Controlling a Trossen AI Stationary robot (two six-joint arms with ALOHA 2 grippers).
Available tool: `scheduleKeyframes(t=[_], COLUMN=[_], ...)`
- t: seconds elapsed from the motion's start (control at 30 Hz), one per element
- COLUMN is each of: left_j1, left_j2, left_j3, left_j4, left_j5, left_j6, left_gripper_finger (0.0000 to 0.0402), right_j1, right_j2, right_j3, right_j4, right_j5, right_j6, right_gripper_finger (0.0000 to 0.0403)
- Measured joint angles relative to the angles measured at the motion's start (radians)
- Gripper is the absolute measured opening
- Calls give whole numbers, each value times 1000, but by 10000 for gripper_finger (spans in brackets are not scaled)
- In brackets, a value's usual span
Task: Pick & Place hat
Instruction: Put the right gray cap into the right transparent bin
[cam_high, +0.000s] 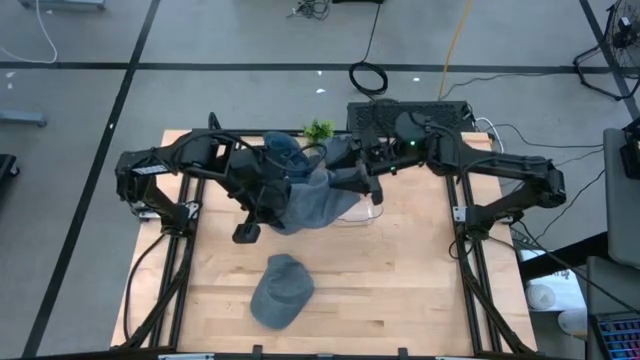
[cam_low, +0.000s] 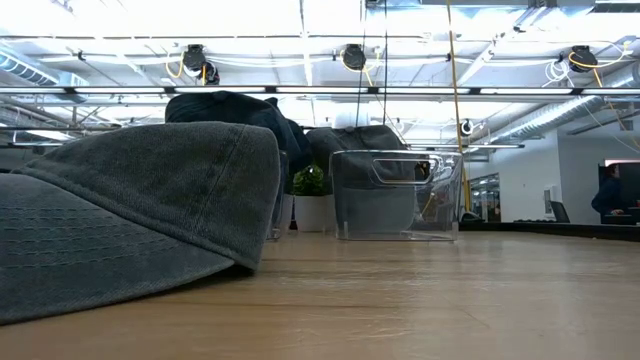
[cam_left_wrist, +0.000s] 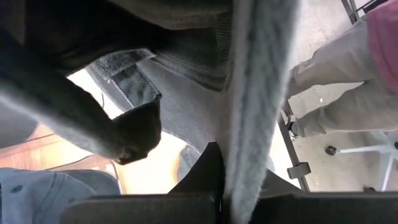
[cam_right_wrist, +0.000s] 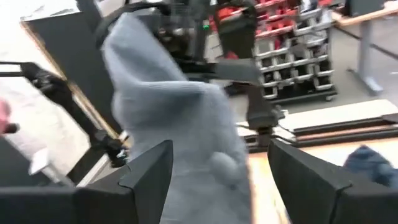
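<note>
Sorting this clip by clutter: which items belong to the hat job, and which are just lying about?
Job:
- grey hat, held up by the shut left gripper
- right gripper, open beside it
- clear bin
- cap on table

Lying about:
- small plant

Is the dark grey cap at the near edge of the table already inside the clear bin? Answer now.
No. In the high view the cap lies flat on the bare wooden table, apart from the clear bin.

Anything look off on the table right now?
Yes: the grey fabric hat hangs stretched in the air, pinched by the left gripper, beside the clear plastic bin. A dark grey cap lies on the wooden table.
</note>
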Motion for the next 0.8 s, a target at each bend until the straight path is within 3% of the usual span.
scheduleKeyframes(t=[0.13,0.23,0.5,0.8], left_j1=[0,0,1,3], left_j2=[0,0,0,0], left_j3=[0,0,0,-1], left_j4=[-6,-13,-15,-79], left_j5=[-10,-15,-18,-74], left_j6=[-18,-19,-26,-56], left_gripper_finger=[8,8,8,12], right_j1=[24,42,54,67], right_j2=[15,16,15,-32], right_j3=[0,0,0,0], right_j4=[13,11,50,66], right_j5=[-54,-56,-57,-172], right_j6=[19,27,24,130], right_gripper_finger=[239,205,17,10])
